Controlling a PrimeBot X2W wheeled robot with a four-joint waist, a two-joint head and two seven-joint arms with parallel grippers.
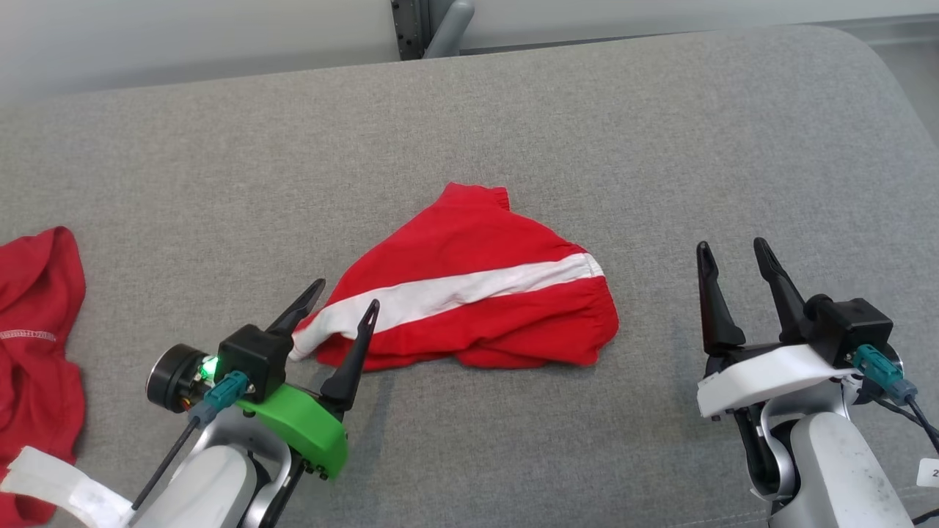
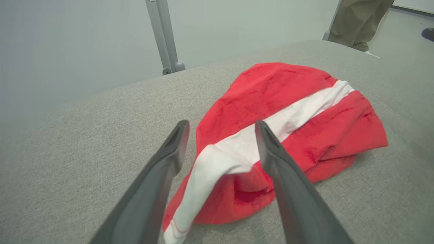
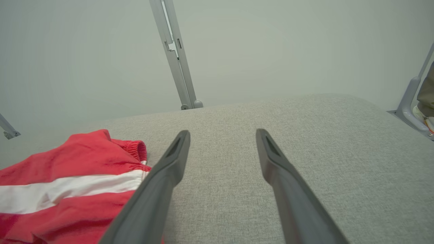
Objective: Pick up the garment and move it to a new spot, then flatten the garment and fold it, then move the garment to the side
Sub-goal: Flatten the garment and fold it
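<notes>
L gripper (image 1: pixel 347 292): jaws spread, nothing clamped. White-striped corner of the red shorts (image 1: pixel 469 293) lies between its fingertips, the rest crumpled beyond & to their right on grey padded surface (image 1: pixel 587 147). R gripper (image 1: pixel 731 243): jaws spread, empty, shorts well off to their left. 2nd red garment (image 1: pixel 37 330) left of L jaws.

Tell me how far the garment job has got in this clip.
Done: nothing visibly; the red, white-striped garment lies rumpled on the grey surface, neither flat nor neatly folded. In hand: the left gripper is open at its white-striped corner, not gripping; the right gripper is open, apart from it. Left: likely the lift, flattening, folding and moving aside.
</notes>
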